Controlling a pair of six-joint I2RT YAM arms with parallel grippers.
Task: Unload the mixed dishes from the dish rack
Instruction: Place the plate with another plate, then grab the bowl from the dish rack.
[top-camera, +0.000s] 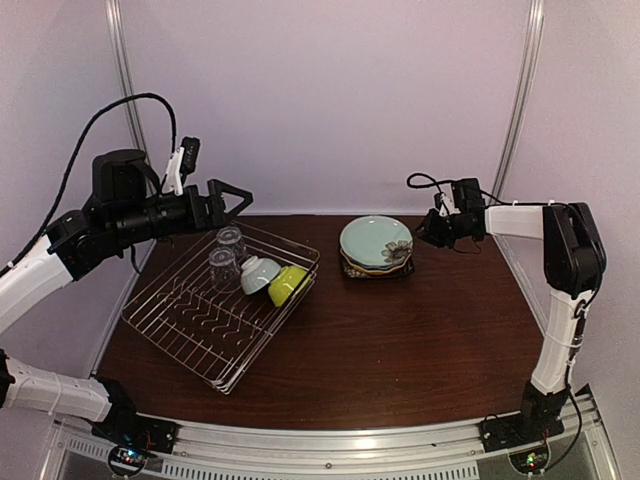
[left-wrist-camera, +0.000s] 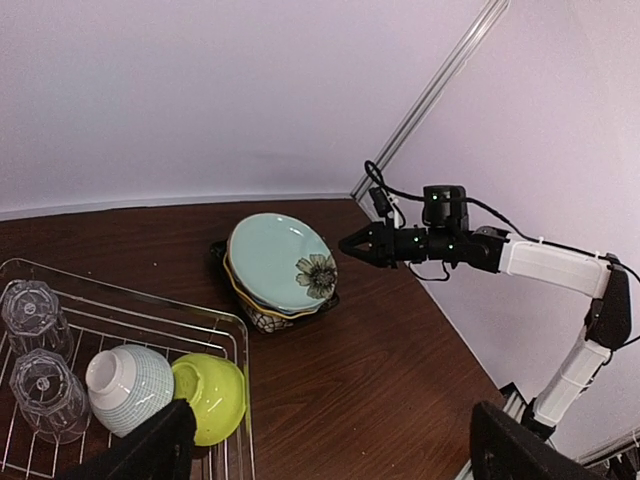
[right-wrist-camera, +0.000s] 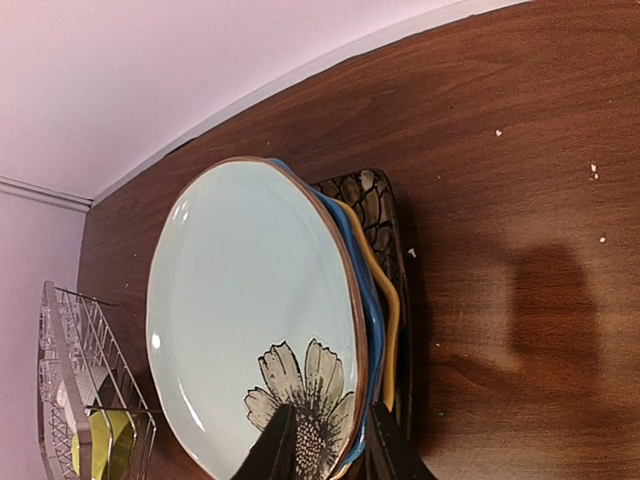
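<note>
Teal flower plate (right-wrist-camera: 240, 300) lies just ahead of the right fingers (right-wrist-camera: 270, 455), narrowly apart, empty; a brush could shift it. Across, the left fingers (left-wrist-camera: 150, 450) gape.

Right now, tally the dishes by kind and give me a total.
Plates: 4, stacked on the table
Bowls: 2, lime-green bowl and pale bowl, in the dish rack
Glasses: 2, in the dish rack
Total: 8

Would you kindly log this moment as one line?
plates: stacked on table | glasses, small pale bowl, lime-green bowl: in dish rack | left gripper: open, raised near rack | right gripper: slightly open, beside stack, empty
</note>
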